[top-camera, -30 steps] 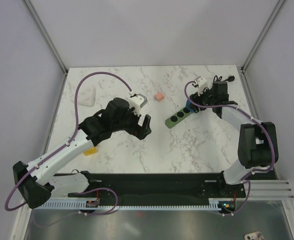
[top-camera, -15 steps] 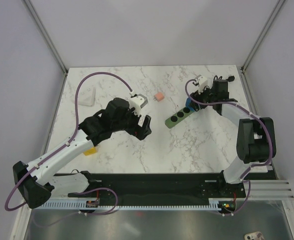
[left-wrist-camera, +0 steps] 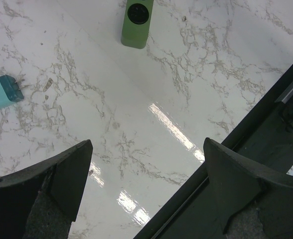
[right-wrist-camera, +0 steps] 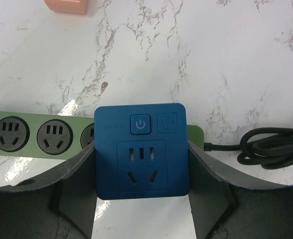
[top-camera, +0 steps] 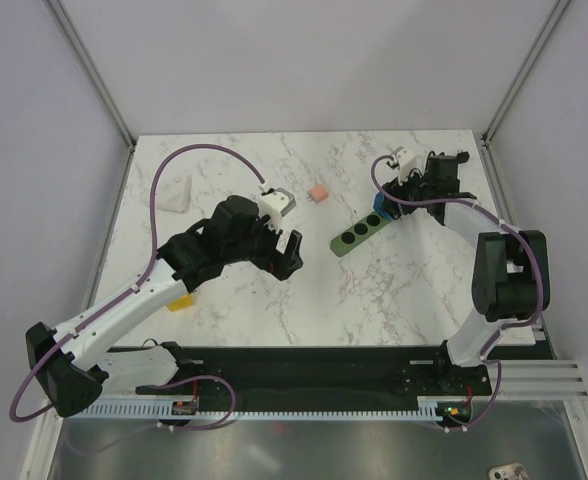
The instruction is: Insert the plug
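A blue plug adapter [right-wrist-camera: 142,129] with a power button sits over the right end of the green power strip [right-wrist-camera: 37,134]. I cannot tell whether it is seated in the socket. My right gripper [right-wrist-camera: 141,164] is shut on it, fingers pressed to both sides. In the top view the gripper [top-camera: 386,203] and plug [top-camera: 377,208] are at the strip's [top-camera: 354,236] far end. My left gripper [top-camera: 292,255] is open and empty above the table, left of the strip. The strip's near end [left-wrist-camera: 137,22] shows in the left wrist view.
A teal plug [left-wrist-camera: 2,92] lies on the marble left of the left gripper [left-wrist-camera: 146,184]. A pink block [top-camera: 317,192] lies behind the strip. The strip's black cable [right-wrist-camera: 266,149] coils at its right. A white object [top-camera: 174,194] sits far left and a yellow piece [top-camera: 181,302] by the left arm.
The right wrist has shifted slightly right and away, with the blue plug still in its fingers over the strip's end. The left arm has not moved.
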